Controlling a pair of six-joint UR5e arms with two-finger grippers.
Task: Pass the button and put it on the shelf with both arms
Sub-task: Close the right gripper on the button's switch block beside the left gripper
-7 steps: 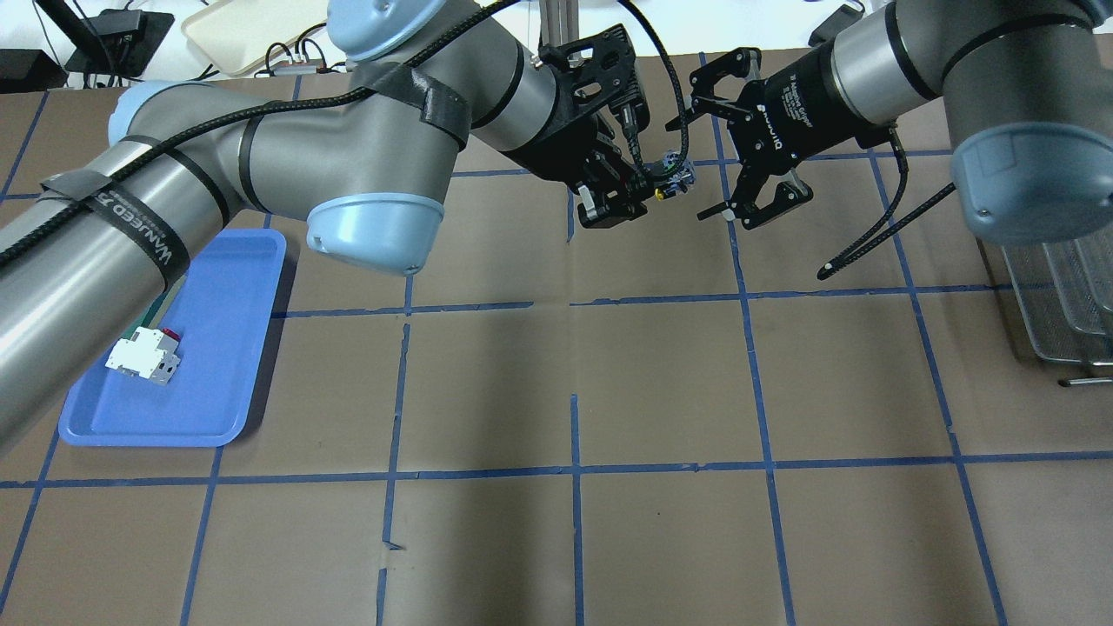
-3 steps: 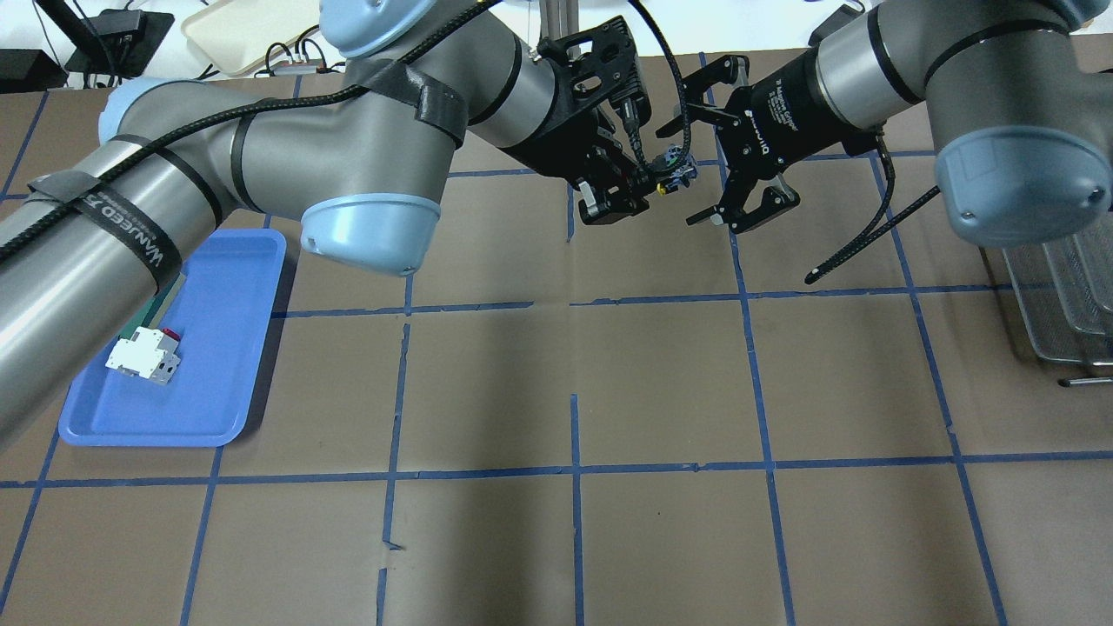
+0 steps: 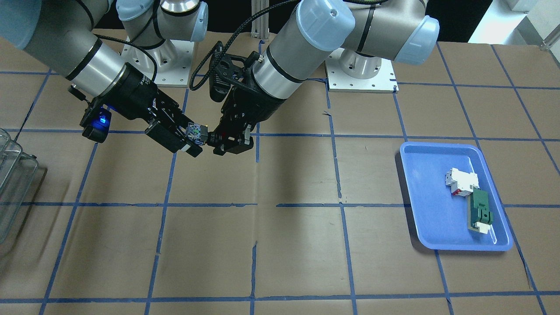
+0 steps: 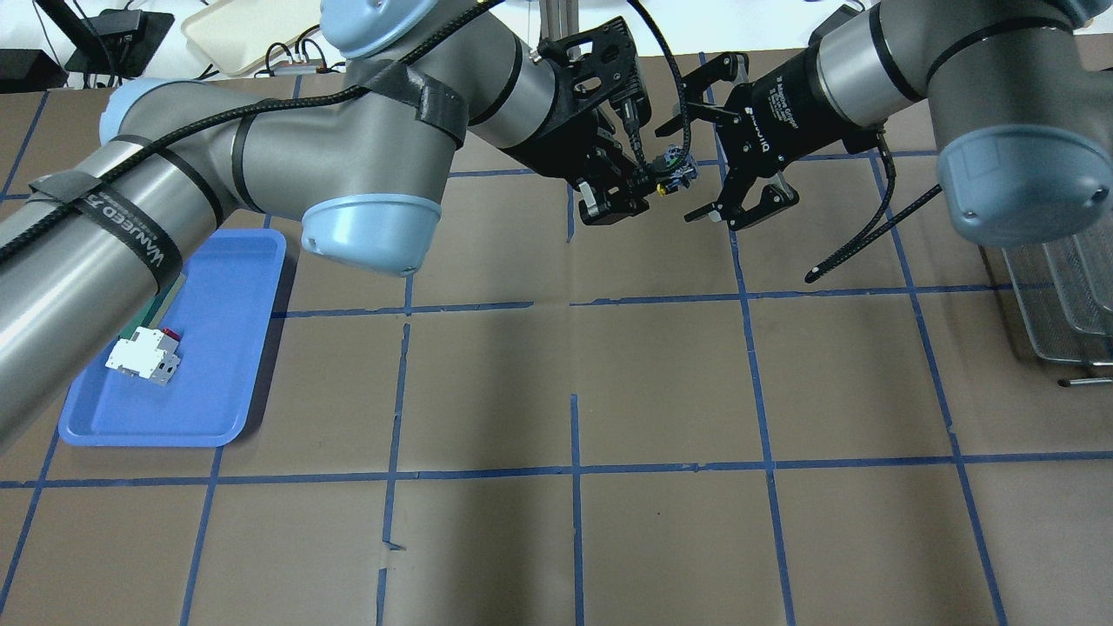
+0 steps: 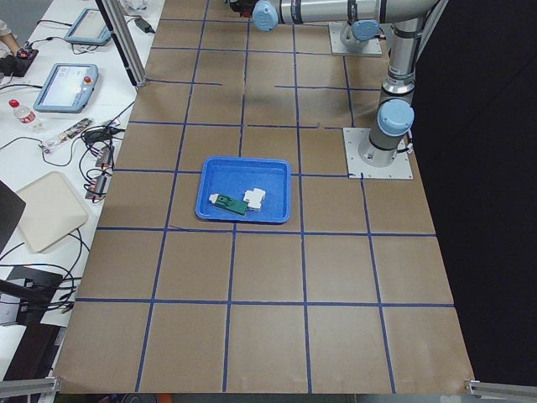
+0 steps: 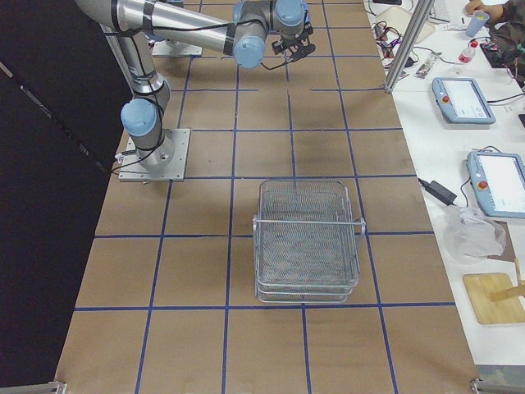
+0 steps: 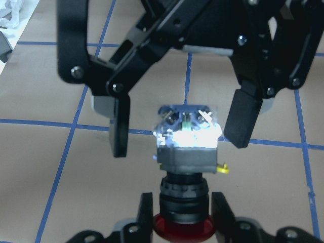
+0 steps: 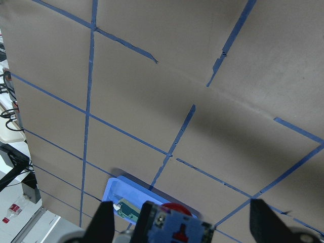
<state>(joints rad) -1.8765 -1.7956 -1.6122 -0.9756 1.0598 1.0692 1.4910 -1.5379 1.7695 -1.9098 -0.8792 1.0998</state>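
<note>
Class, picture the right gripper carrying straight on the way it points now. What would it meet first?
Most likely the button, held by the left gripper: its pale block base sits between the open fingers of the right gripper, touching neither. Depth is unclear.

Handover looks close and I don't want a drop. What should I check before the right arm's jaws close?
1. Left gripper, jaws shut on the collar of the button: ok.
2. Right gripper, jaws open: ok.
3. Right jaws on either side of the button's base, gaps showing: ok.
4. Base centred between them: cannot tell.
5. Shelf upright on the table: ok.
</note>
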